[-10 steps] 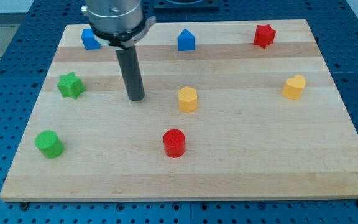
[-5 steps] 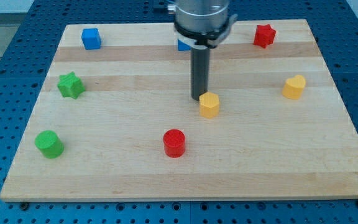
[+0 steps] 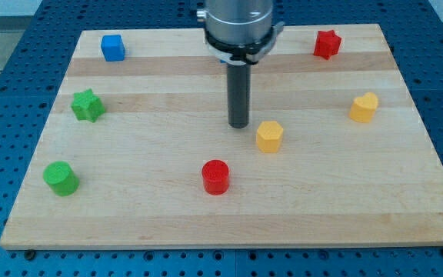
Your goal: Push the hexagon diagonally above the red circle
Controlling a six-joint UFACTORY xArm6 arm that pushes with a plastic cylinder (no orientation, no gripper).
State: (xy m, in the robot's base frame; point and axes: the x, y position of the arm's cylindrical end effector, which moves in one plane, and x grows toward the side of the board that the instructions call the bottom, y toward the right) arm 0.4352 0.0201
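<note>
The yellow hexagon (image 3: 269,136) lies on the wooden board near the middle, up and to the right of the red circle (image 3: 215,177). My tip (image 3: 238,125) stands just left of and slightly above the hexagon, a small gap apart from it. The rod rises from there to the arm's body at the view's top.
A blue cube (image 3: 113,48) sits at the top left, a red star (image 3: 326,44) at the top right, a yellow heart (image 3: 364,108) at the right, a green star (image 3: 88,105) at the left and a green cylinder (image 3: 60,178) at the lower left.
The tip swept from the left to the hexagon and pushed it right and slightly down. The tip has now drawn back a little to the left. A blue block is hidden behind the arm.
</note>
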